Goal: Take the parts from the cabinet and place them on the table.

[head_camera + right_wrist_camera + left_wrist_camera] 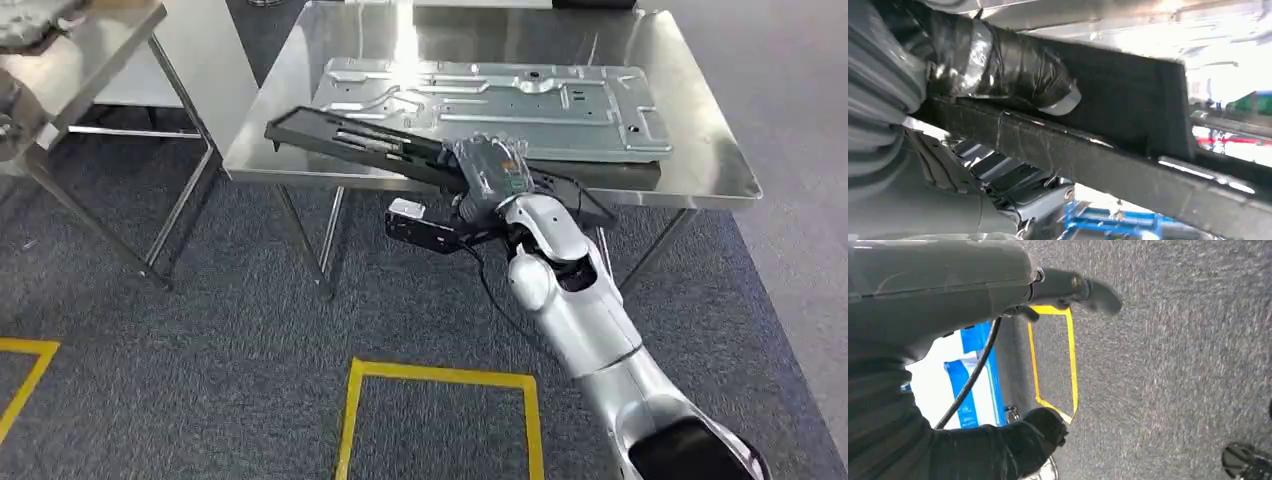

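Observation:
A long black plastic part stretches slantwise along the steel table's front edge. Its left end is over the table's front left corner, and I cannot tell whether it touches the top. My right hand grips this part near its right half, fingers over the top. In the right wrist view the taped thumb presses the part's dark underside. A large silver stamped panel lies flat on the table behind it. My left hand hangs over the carpet, thumb and fingers apart, holding nothing.
A second steel table stands at the far left with grey items on it. Yellow tape marks a square on the grey carpet in front of me. The table's legs stand just beyond it.

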